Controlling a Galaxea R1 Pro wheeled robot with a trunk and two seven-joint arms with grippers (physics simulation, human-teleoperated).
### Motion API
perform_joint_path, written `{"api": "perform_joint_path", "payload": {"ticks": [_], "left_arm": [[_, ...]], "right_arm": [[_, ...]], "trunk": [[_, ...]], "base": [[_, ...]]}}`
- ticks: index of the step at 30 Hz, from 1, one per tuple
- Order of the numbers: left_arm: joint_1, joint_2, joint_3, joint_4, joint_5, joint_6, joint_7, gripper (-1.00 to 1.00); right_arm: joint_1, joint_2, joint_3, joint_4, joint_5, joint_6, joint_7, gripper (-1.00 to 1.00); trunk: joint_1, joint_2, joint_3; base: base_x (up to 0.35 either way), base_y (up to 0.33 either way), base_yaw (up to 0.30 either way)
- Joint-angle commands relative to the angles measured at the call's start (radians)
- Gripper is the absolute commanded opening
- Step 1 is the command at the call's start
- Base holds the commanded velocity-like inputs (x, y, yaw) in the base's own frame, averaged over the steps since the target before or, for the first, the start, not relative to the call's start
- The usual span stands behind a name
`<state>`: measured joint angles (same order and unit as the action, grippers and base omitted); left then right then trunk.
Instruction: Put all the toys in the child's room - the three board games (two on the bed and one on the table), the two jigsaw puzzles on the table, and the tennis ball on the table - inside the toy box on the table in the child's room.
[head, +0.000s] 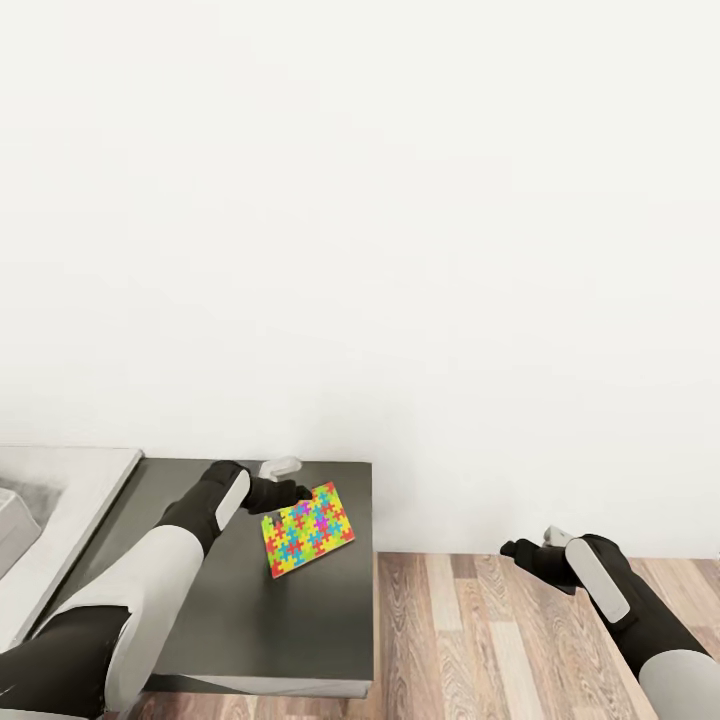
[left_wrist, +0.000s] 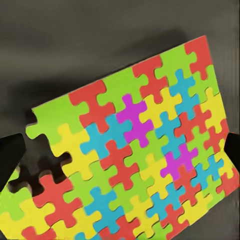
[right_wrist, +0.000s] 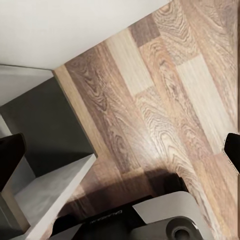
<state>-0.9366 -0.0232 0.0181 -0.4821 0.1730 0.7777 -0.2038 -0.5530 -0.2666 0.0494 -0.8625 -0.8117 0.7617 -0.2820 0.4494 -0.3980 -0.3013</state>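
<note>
**Left gripper at the jigsaw puzzle: approach geometry**

The jigsaw puzzle (head: 308, 529) lies flat on the dark counter (head: 260, 620), close to the far right corner of its top. It is a flat multicoloured rectangle, turned askew: its long axis runs from the near left to the far right, oblique to the counter edges.

The left gripper (head: 290, 492) sits just at the puzzle's far-left edge, with the puzzle extending away from it toward the right and slightly toward the robot. In the left wrist view the puzzle (left_wrist: 135, 150) spans the space between the two dark fingertips (left_wrist: 11, 155), which stand wide apart at either side. The gripper is spread and pinches nothing. Whether the fingertips touch the counter cannot be told.

The left arm is clearly the nearer one. The right gripper (head: 530, 553) hangs over the wooden floor (head: 480, 640), well apart from the counter's right edge; its fingers are spread, with nothing between them.

Surroundings: a pale grey surface (head: 60, 500) adjoins the counter on the left, and a plain white wall (head: 400, 250) stands behind. Nothing lies between the left gripper and the puzzle. Judged risk: the thin puzzle offers little edge to grip.
</note>
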Motion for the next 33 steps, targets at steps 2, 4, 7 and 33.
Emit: {"api": "perform_joint_path", "payload": {"ticks": [2,4,7,33], "left_arm": [[-0.001,-0.002,0.002,-0.001,0.004,0.006,0.001,1.00],[-0.001,-0.004,0.002,-0.001,0.004,0.006,0.001,1.00],[-0.001,-0.006,0.002,-0.001,0.004,0.006,0.001,1.00],[-0.001,-0.007,0.000,-0.001,0.001,0.006,0.004,1.00]], "right_arm": [[-0.001,-0.002,0.004,-0.001,-0.010,0.001,-0.009,1.00],[-0.001,-0.002,0.004,-0.001,-0.010,0.001,-0.009,1.00],[-0.001,-0.004,0.004,-0.001,-0.010,0.001,-0.009,1.00],[-0.001,-0.007,0.004,-0.001,-0.012,0.001,-0.009,1.00]], "trunk": [[0.001,-0.002,-0.002],[0.001,-0.002,-0.002],[0.001,-0.002,-0.002],[0.001,-0.002,-0.002]], "base": [[0.000,-0.253,0.000],[0.000,-0.217,0.000],[0.000,-0.113,0.000],[0.000,0.003,0.000]]}}
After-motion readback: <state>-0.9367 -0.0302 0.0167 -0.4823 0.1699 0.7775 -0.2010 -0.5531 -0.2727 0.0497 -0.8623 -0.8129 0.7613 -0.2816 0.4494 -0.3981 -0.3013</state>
